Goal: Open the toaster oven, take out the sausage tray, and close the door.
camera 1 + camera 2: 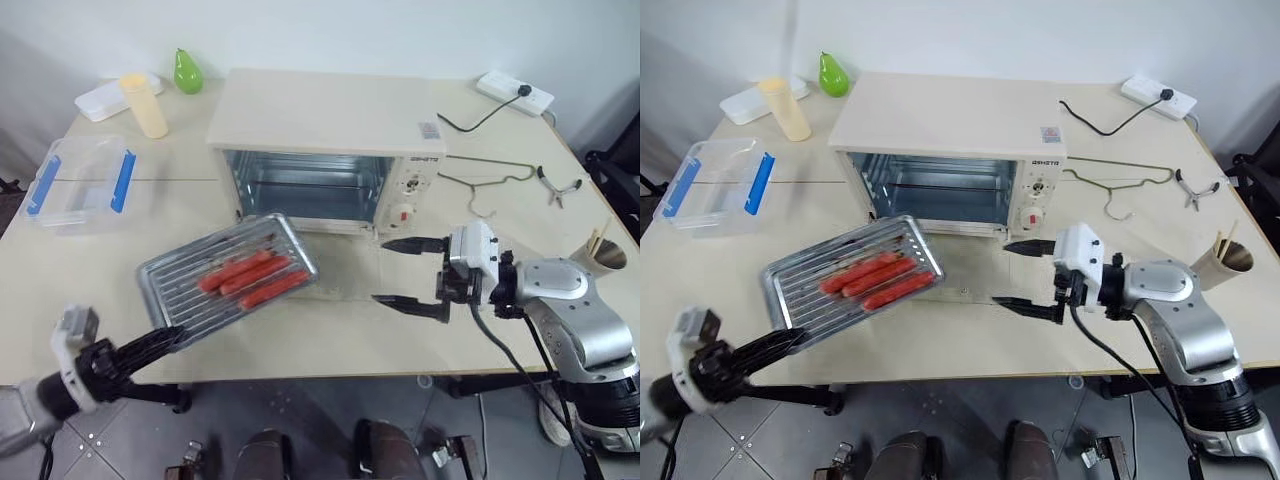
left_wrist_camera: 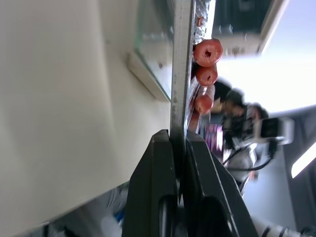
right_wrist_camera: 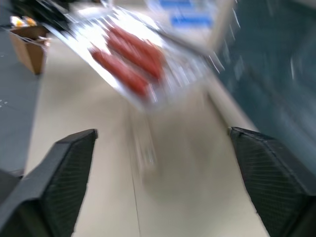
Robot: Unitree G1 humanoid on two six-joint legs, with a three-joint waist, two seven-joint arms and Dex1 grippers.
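The cream-white toaster oven [image 1: 320, 120] stands at the middle of the table with its cavity showing. Its glass door [image 1: 355, 265] lies folded down flat in front of it. The silver sausage tray [image 1: 178, 297], carrying three red sausages [image 1: 250, 275], hangs tilted over the table left of the door. My left gripper [image 1: 165, 340] is shut on the tray's near rim [image 2: 180, 98]; the sausages' ends [image 2: 207, 52] show beyond it. My right gripper [image 1: 410, 275] hovers open, pointing left, over the door's right end, with nothing between its fingers [image 3: 59, 168].
A clear plastic box with blue clips [image 1: 85, 180] sits at the left. A yellow cup [image 1: 145, 105], a green pear [image 1: 187, 72] and a white box [image 1: 100, 100] stand behind it. A power strip [image 1: 515, 92], wire hanger [image 1: 490, 185], pliers [image 1: 560, 185] and paper cup [image 1: 600, 255] lie at the right.
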